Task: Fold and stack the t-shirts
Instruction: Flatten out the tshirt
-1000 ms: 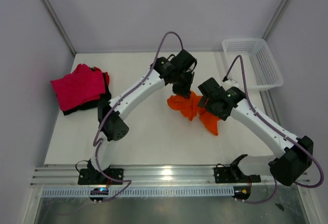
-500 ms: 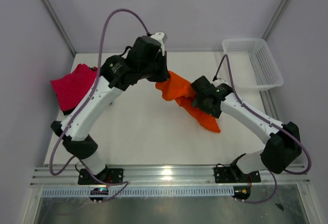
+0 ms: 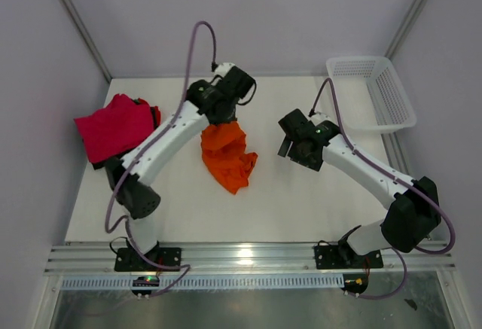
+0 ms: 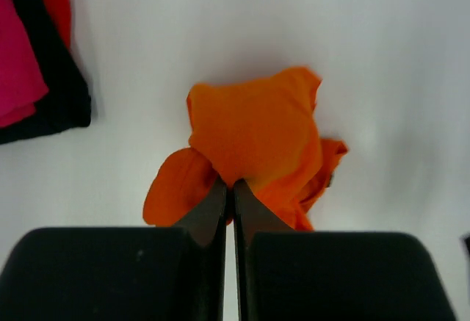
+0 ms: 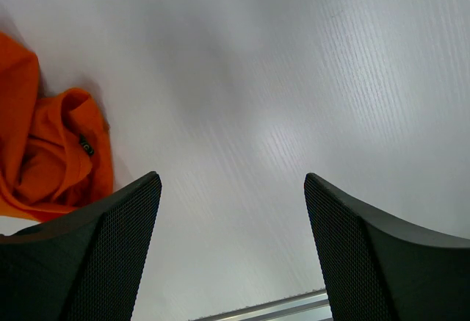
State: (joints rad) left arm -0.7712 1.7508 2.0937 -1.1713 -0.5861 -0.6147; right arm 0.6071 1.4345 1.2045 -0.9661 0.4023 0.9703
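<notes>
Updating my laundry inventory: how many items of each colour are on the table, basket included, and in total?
orange t-shirt: 1
magenta-pink t-shirt: 1
black t-shirt: 1
white mesh basket: 1
Total: 4

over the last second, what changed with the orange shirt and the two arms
The left gripper, shut on the orange shirt, carried it leftward to mid-table. The open right gripper drew back off it. The pink shirt, black shirt and basket stayed put.

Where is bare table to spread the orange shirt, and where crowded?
Bare: the near strip between orange shirt and front rail; also under the open right pincer. Crowded: left edge, with the pink-and-black pile; far-right corner, by the basket.
</notes>
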